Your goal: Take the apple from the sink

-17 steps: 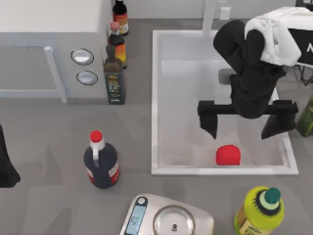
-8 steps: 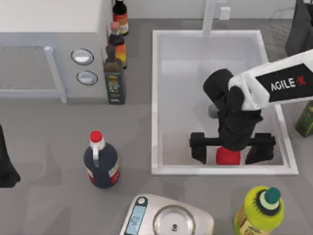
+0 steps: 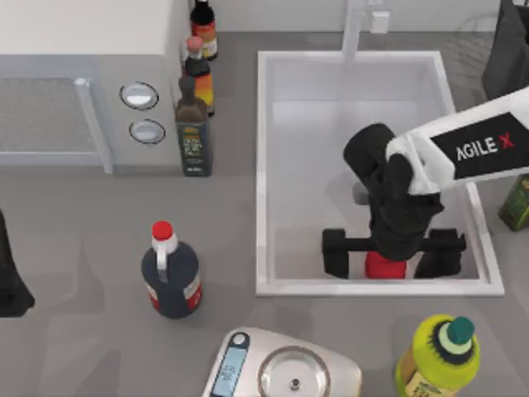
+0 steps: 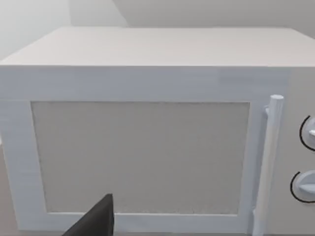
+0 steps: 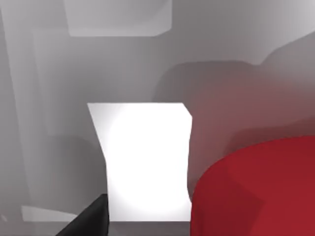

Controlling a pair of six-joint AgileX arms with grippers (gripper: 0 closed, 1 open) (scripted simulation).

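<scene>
— Where was the small bright-red rounded apple just then?

— Low in the large white rectangular sink, on its pale grey floor near the front rim, towards the table's right. The right gripper hung directly over it, so only the fruit's back edge was covered by the black wrist.

— And the claw itself?

— Spread wide. One black finger stood on the apple's left and the other on its right, both apart from it. I'd judge they straddled it that way so a simple squeeze would catch it across the middle. From the right wrist camera the apple loomed very close.

— So nothing gripped yet?

— No, it sat on the floor untouched, as far as I could tell.

— The other arm?

— The left arm sat parked at the table's left edge, facing a white box-shaped microwave. I couldn't tell how its fingers stood.
</scene>
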